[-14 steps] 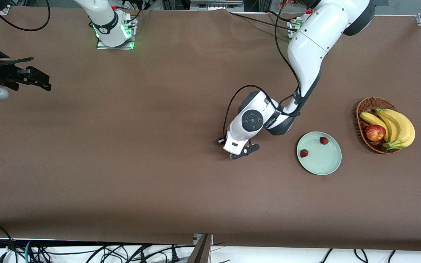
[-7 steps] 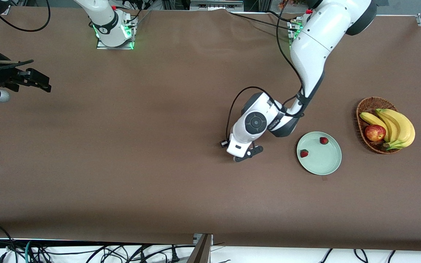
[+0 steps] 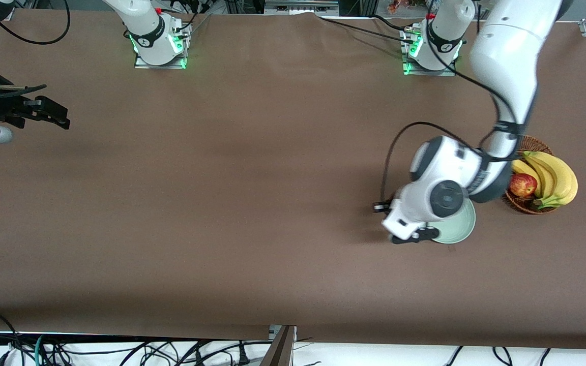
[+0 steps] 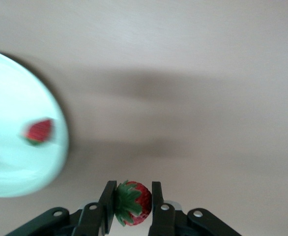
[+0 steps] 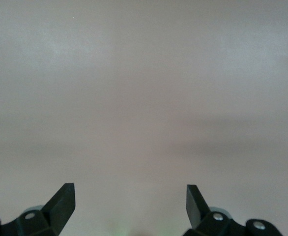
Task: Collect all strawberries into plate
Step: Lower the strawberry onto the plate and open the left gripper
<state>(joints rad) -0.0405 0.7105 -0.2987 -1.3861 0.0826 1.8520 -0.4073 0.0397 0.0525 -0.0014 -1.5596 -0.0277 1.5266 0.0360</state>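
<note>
— While the left gripper [image 4: 130,204] hangs by the plate's [image 3: 463,230] rim, how does its strawberry [image 4: 132,202] lie?
— Clamped between the fingers, green cap sideways toward one pad.
— How many berries show?
— Two: that one, plus one [image 4: 39,131] lying on the plate.
— And the right gripper [image 5: 130,202]?
— Waiting spread wide, holding nothing, over bare table [image 3: 222,203].

Bare table [image 3: 222,203] around the plate [image 3: 463,229]; only the basket [image 3: 519,203] crowds it.
</note>
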